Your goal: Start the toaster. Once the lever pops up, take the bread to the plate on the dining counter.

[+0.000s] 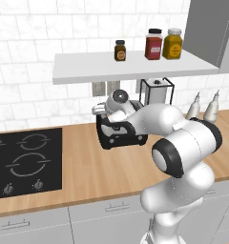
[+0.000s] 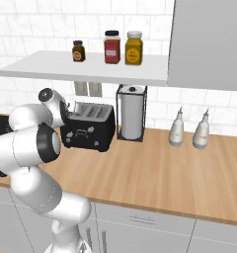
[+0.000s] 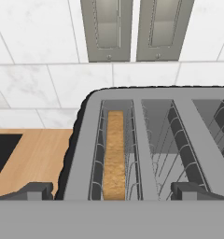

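Note:
The black four-slot toaster (image 3: 146,135) stands on the wood-topped wall counter (image 2: 155,173), and my arm hides part of it in the left base view (image 1: 121,136). The bread (image 3: 115,154) stands on edge in the toaster's leftmost slot, its tan top below the rim. My gripper (image 3: 113,191) hangs open just above the toaster's near left part, one fingertip on each side of that slot, touching nothing. From the right base view the hand (image 2: 67,107) sits over the toaster's (image 2: 88,129) left end. I cannot make out the lever. The plate and the dining counter are out of view.
A paper towel holder (image 2: 132,118) stands right of the toaster, with two pale bottles (image 2: 177,129) further right. A white shelf (image 2: 91,68) with three jars hangs overhead, beside a grey cabinet (image 2: 209,44). A black cooktop (image 1: 26,162) lies to the left. Wall outlets (image 3: 135,28) sit behind the toaster.

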